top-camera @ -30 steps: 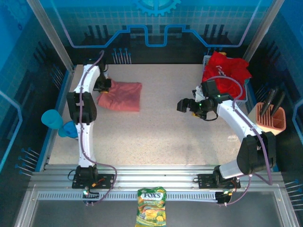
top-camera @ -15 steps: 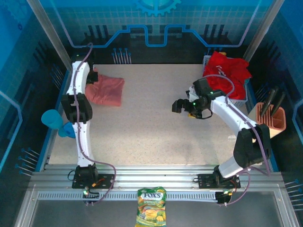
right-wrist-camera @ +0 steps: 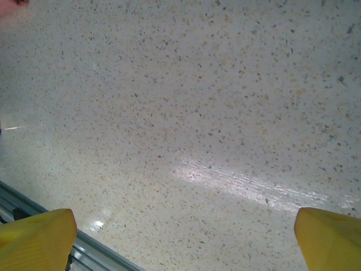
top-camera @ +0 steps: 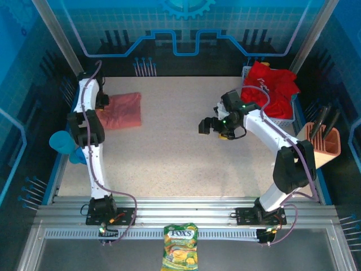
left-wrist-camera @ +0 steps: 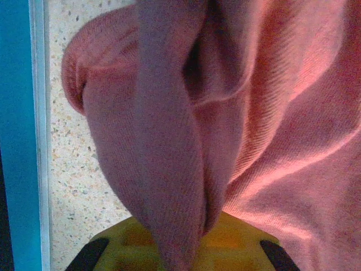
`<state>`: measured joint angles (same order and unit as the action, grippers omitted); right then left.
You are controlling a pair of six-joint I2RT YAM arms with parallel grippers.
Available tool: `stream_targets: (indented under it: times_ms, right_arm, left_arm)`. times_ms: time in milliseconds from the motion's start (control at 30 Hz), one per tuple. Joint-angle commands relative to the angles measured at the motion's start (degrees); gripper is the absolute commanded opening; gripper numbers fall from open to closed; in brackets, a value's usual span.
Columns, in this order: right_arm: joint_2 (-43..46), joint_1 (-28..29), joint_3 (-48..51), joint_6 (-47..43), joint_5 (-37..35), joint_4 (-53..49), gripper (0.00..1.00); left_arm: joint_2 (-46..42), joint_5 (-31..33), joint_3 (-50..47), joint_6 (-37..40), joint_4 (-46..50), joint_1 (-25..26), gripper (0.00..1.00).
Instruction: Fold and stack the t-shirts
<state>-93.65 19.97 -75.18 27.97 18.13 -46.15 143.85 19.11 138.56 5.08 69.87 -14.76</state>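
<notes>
Salmon-pink t-shirt (top-camera: pixel 123 110): folded, dragged leftward over the last second, now at the bench's (top-camera: pixel 180 164) far-left edge, pinched in the left gripper (top-camera: pixel 103 103). Right gripper (top-camera: pixel 207 125): spread wide, empty, shifted toward centre. Red t-shirts (top-camera: pixel 269 83): heaped far right, probably next.

Speckled table (top-camera: pixel 180 164), white basket (top-camera: pixel 246 73), Fox's candy bag (top-camera: pixel 180 247), orange holder (top-camera: pixel 322 142), blue cups (top-camera: pixel 61 141)

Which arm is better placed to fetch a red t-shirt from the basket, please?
Right: the open right hand hovers near the basket of red t-shirts; the left hand holds the pink t-shirt far away.
</notes>
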Motion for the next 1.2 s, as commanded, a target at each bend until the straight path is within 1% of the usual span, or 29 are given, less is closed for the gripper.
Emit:
stream_targets:
  times_ms: [0,167,267,333,367,400,433,467,500,567,600,667,800,833,867,933,1067,1167]
  right_arm:
    - [-2.1,1.42,-2.75,-0.82,-0.51,-3.16,0.99]
    - [-2.2,3.12,-2.9,-0.08,-1.22,-3.05,0.99]
    - [-2.76,3.49,-3.28,-0.18,-1.38,-3.63,1.0]
    - [-2.78,3.67,-3.47,-0.37,-1.66,-3.86,0.99]
    - [-2.62,3.8,-3.39,-0.35,-1.82,-3.91,0.99]
    - [-2.44,4.01,-3.26,-0.41,-1.79,-3.86,0.99]
    - [-2.26,4.07,-3.09,-0.5,-1.82,-3.86,0.99]
    - [-2.08,4.11,-2.89,-0.6,-1.95,-3.94,0.99]
    - [-1.8,4.17,-2.53,-0.62,-2.03,-3.83,0.99]
    - [-1.41,4.2,-1.64,-0.55,-2.05,-3.52,0.99]
    - [-1.15,4.21,-1.19,-0.38,-1.84,-3.14,0.99]
    - [-0.46,4.44,0.02,-0.01,-1.37,-1.93,0.99]
    - [0.55,4.73,1.02,-0.16,-1.06,-1.27,0.99]
    - [0.93,4.73,1.36,-0.16,-1.14,-1.03,0.99]
    - [1.31,4.73,1.73,-0.09,-1.01,-0.57,0.99]
    - [1.98,4.73,2.18,0.0,-0.94,0.3,0.99]
    - [2.83,4.73,2.33,0.58,-1.92,2.36,1.0]
    - [3.54,4.39,2.01,0.35,-3.86,3.96,1.0]
  left_arm:
    - [-0.17,-0.68,1.9,0.53,-0.16,-1.32,0.08]
    - [1.34,0.13,4.26,-0.04,-0.7,-1.91,0.08]
    - [2.25,0.27,4.5,-0.14,-1.67,-2.37,0.11]
    - [3.6,1.09,6.36,-0.66,-1.5,-2.37,0.13]
    - [4.26,1.27,7.69,-1.3,-1.43,-2.37,0.19]
    - [4.71,1.44,8.52,-2.05,-1.71,-2.31,0.34]
    - [4.77,1.93,9.01,-2.53,-2.03,-2.26,0.46]
    - [4.49,2.44,9.02,-2.92,-2.41,-2.2,0.55]
    - [4.21,3.11,8.85,-3.51,-2.78,-2.2,0.63]
    - [3.45,4.7,8.13,-3.95,-3.35,-2.12,0.73]
    - [2.95,5.93,7.95,-4.48,-3.42,-1.88,0.75]
    - [1.39,6.42,7.65,-4.84,-3.57,-1.1,0.76]
    - [-3.44,5.28,6.92,-4.89,-4.76,1.22,0.78]
    - [-4.47,5.85,6.89,-4.4,-4.91,2.01,0.82]
    - [-5.68,6.14,6.95,-3.68,-4.87,2.97,0.89]
    - [-7.5,5.72,7.35,-2.98,-4.49,4.71,0.93]
    - [-11.14,4.53,6.44,-4.58,-3.0,8.04,0.99]
    - [-15.47,3.41,2.7,-5.42,-3.34,11.39,0.99]
